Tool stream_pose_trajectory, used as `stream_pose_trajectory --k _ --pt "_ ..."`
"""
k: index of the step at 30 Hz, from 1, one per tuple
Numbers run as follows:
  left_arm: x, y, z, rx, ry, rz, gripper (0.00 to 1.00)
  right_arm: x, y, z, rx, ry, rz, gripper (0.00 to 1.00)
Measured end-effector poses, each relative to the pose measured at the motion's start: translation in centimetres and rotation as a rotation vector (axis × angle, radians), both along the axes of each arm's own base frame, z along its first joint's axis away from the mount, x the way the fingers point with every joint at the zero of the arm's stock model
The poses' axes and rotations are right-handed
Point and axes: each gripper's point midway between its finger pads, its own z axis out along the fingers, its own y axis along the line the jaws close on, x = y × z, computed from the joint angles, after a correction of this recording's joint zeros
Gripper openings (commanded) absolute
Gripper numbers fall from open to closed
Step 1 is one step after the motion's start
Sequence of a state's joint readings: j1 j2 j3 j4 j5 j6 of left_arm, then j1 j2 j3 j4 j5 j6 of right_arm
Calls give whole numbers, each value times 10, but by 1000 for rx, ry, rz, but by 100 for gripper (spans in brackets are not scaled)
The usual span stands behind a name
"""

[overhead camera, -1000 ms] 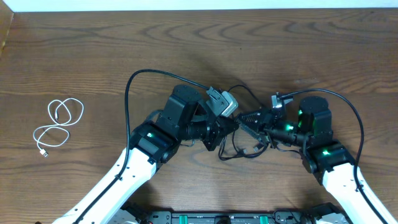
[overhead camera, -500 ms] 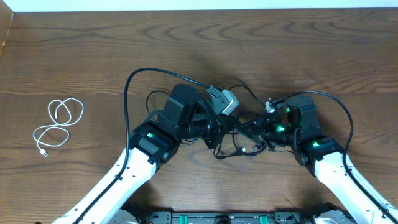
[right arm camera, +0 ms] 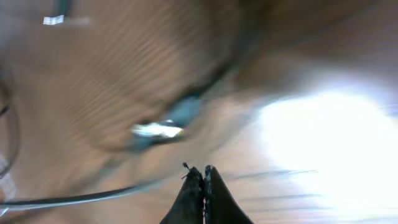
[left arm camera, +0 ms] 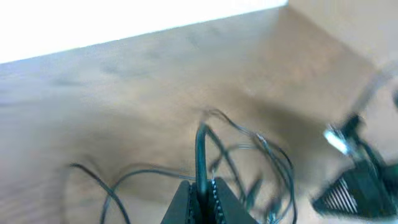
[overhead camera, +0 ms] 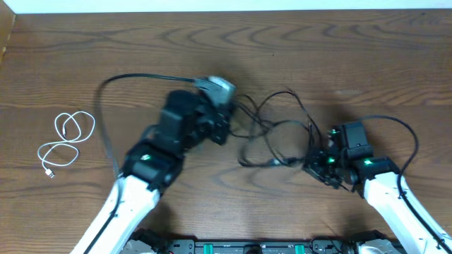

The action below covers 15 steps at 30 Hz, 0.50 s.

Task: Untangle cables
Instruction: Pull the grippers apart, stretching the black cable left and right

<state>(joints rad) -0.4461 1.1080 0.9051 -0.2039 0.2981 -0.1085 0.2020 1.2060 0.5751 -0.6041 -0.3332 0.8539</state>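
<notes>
Black cables (overhead camera: 274, 162) – loose tangle on desk (overhead camera: 367, 56), between the hands; left hand (left arm camera: 202, 185) at tangle's left edge pinches one black strand; right hand (right arm camera: 203, 171) at tangle's lower right, fingers pressed together, grip unclear; white cable (overhead camera: 65, 144) far left of tangle, coiled

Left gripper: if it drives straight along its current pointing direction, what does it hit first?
Probably the black cables looped just ahead, slightly right of the left gripper, which is shut on one strand. Past them, only table. Blur makes depth uncertain.
</notes>
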Motion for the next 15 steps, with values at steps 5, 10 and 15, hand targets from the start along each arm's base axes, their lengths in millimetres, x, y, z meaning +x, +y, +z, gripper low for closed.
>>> stream_pose_trajectory --k 5,10,15 --pt "13 46 38 -110 -61 190 7 -5 -28 -8 -121 23 -39 1" --pt "11 58 48 -195 -40 211 8 0 -34 -8 -152 -1 -37 1" --pt "-11 25 49 -249 4 -20 8 19 -17 3 -79 -112 47 21"
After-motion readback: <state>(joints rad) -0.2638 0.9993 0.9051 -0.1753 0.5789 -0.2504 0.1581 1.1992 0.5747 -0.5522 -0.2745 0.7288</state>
